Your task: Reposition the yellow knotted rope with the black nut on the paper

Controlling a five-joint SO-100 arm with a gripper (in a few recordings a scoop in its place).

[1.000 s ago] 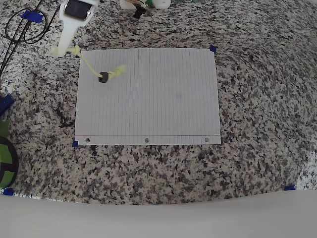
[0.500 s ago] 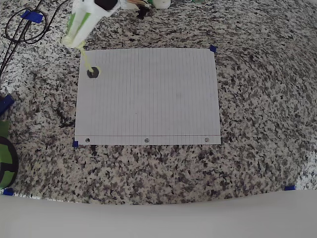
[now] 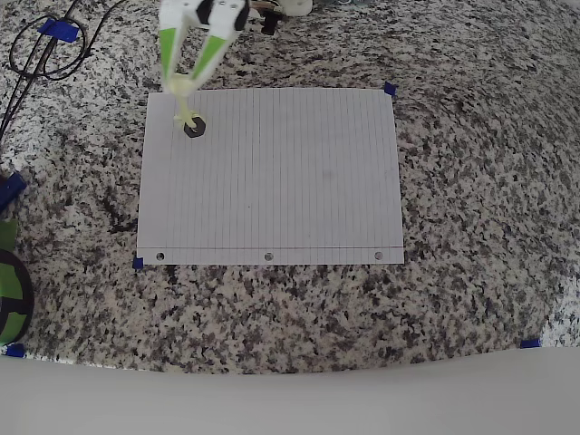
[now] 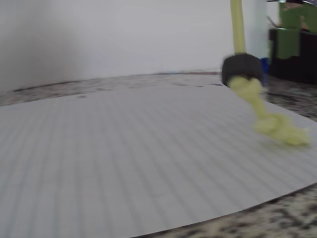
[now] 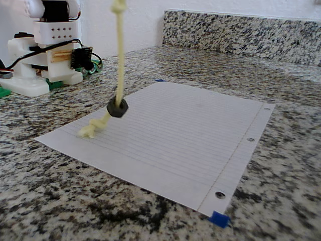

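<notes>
On the speckled stone worktop [image 3: 471,181], the tool [image 3: 181,86] pinched the top of the yellow knotted rope [image 5: 119,55], so it hung straight below, with the black nut [image 5: 117,107] sitting above the rope's knotted lower end over the paper [image 3: 290,181].

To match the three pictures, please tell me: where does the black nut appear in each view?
Overhead view: black nut near the paper's upper-left corner.
Wrist view: upper right, above the paper.
Fixed view: left of centre.
Shared landmark: the yellow knotted rope passing through it.
</notes>
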